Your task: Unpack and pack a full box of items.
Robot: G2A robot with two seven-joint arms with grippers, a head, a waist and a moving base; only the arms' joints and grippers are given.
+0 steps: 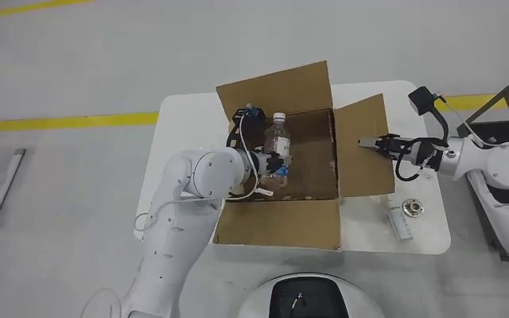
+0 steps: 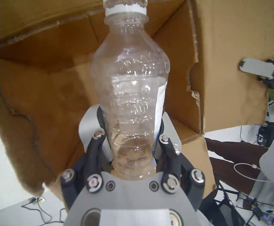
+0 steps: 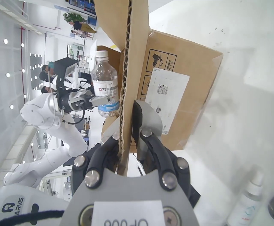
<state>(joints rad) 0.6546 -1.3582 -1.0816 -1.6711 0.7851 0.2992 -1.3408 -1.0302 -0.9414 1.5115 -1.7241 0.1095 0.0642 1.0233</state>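
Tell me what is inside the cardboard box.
The left gripper holds a clear bottle over the cardboard box; bare brown floor shows beside it. Whatever lies beneath the bottle and arm is covered.

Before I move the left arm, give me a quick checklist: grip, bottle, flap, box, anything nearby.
1. Grip: ok, left gripper shut around the bottle, low on its body.
2. Seal: ok, white cap on.
3. Access: ok, right gripper shut on the right flap, holding it out.
4. Position: ok, the bottle is over the opening of the box in the top view.
5. Box floor under the bottle: cannot tell, the arm hides part of it.
6. Surroundings: ok, spray bottle and round metal piece lie on the table, apart from the flap.
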